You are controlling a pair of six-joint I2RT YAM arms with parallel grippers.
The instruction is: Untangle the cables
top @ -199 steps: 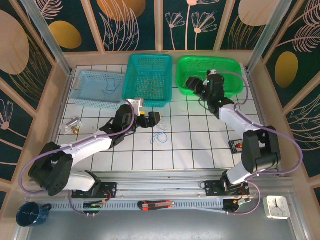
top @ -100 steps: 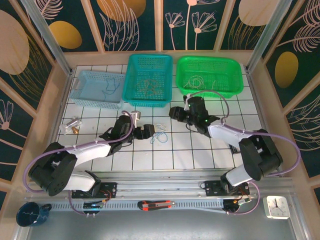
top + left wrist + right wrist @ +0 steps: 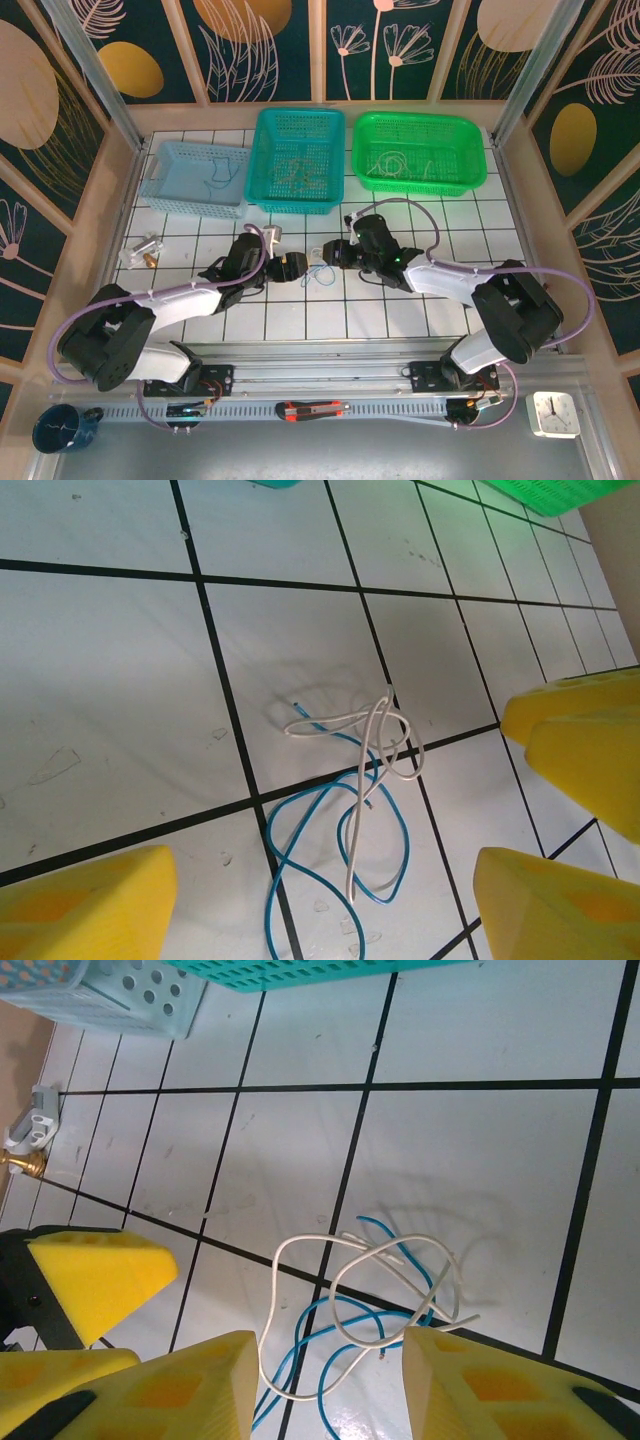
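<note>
The cables (image 3: 319, 272) are a small tangle of one blue and one whitish wire, lying flat on the white tiles between the two arms. In the left wrist view the cables (image 3: 352, 802) lie between and just ahead of my left gripper (image 3: 320, 910), whose yellow fingers stand wide apart. My right gripper (image 3: 330, 1390) hovers over the cables (image 3: 372, 1290) from the opposite side, open, its pads straddling the loops without touching them. From above, the left gripper (image 3: 291, 266) and right gripper (image 3: 335, 253) face each other across the tangle. Neither holds anything.
Three baskets line the far edge: a light blue basket (image 3: 195, 178), a teal basket (image 3: 297, 160) and a green basket (image 3: 418, 152), each with wires inside. A small white connector (image 3: 140, 252) lies at the left. A box cutter (image 3: 312, 408) rests on the front rail.
My right arm swung from the green basket down to the cables, its jaws narrowing. My left gripper slid slightly toward the tangle and narrowed a little.
</note>
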